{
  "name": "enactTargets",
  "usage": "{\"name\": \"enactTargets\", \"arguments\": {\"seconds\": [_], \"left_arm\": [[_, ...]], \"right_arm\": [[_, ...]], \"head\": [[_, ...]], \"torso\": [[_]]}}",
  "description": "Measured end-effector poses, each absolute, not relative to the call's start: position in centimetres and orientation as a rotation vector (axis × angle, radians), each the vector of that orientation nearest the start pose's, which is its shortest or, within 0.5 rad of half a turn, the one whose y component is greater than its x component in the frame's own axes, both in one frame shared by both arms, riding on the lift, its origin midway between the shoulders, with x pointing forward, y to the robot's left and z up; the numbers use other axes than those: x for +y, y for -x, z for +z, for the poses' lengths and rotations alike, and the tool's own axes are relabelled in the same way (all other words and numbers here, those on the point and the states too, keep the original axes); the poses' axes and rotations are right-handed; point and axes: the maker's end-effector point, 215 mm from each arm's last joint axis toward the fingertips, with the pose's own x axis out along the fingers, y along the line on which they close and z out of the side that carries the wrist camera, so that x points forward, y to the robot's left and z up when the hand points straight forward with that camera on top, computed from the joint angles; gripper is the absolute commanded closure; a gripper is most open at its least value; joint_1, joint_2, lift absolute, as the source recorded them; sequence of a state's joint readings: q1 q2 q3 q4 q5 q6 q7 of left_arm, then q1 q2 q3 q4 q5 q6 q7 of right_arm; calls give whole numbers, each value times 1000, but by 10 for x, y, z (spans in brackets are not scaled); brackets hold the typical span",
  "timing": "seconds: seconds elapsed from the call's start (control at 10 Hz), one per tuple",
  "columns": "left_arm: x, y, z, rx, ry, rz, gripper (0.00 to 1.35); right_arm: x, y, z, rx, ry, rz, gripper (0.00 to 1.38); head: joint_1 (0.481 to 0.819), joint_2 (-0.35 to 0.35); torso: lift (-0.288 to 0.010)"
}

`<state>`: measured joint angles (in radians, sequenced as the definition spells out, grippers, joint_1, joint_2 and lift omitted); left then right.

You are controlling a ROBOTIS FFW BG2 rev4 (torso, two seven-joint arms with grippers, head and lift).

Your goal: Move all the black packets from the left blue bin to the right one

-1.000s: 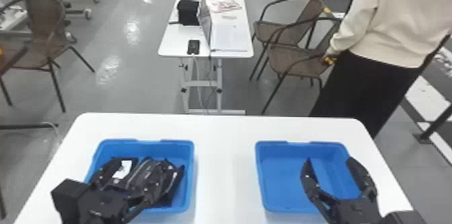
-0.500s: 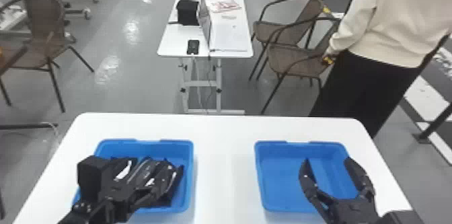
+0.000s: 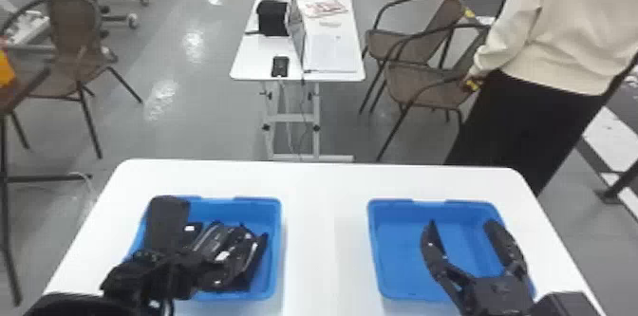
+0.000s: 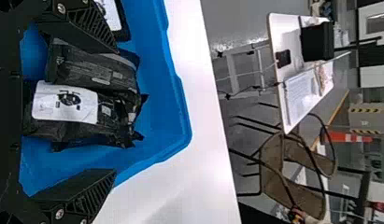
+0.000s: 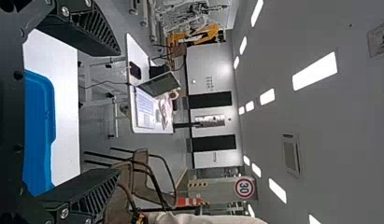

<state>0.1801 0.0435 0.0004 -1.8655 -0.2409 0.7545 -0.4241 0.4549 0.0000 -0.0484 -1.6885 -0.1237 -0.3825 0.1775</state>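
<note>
Has the black packets heaped in the left blue bin, ahead of and below the left claw. Has a packet with a white label between that claw's spread fingers, with another labelled packet just past the left finger. Opens this claw wide, gripping nothing. Brings the left arm in low from the bottom left corner, then over the near side of the bin, with the wrist tipped down and a black block upright to the claw's left.

Holds the right claw well apart to the right, above the right blue bin. Opens it wide too, with both fingers pointing forward and nothing between them. Sets the right arm in from the bottom edge, with the wrist nearer level than the left one.

Rests both bins on a white bench, running between the claws and on past them. Farther ahead of both claws, has a table with a laptop, and chairs to its right.
</note>
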Motion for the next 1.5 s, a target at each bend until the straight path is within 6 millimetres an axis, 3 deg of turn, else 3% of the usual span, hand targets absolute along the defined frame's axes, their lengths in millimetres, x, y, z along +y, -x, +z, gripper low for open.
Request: {"name": "enactTargets", "arguments": {"seconds": [0.4,0.8,1.0,1.2,1.4,1.5], "left_arm": [[185,-485,-544,820,-120,-364,117],[183,-475,-575,954,-153,-365,173],[181,-473,-583,984,-176,-369,364],[186,-472,-589,1012,-205,-368,785],[191,-473,-587,1032,-250,-391,841],[192,-475,-584,1027,-272,-408,1151]], "right_arm": [[-229,-435,-394,-57,-103,92,127],[-229,-435,-397,-53,-109,93,128],[-230,-435,-398,-51,-112,92,128],[-230,-435,-399,-50,-116,90,128],[-231,-435,-399,-49,-118,89,130],[-231,-435,-399,-49,-120,88,128]], "head": [[695,-52],[695,-57],[695,-59],[695,-56],[695,-49],[695,-49]], "torso": [[0],[0],[0],[0],[0],[0]]}}
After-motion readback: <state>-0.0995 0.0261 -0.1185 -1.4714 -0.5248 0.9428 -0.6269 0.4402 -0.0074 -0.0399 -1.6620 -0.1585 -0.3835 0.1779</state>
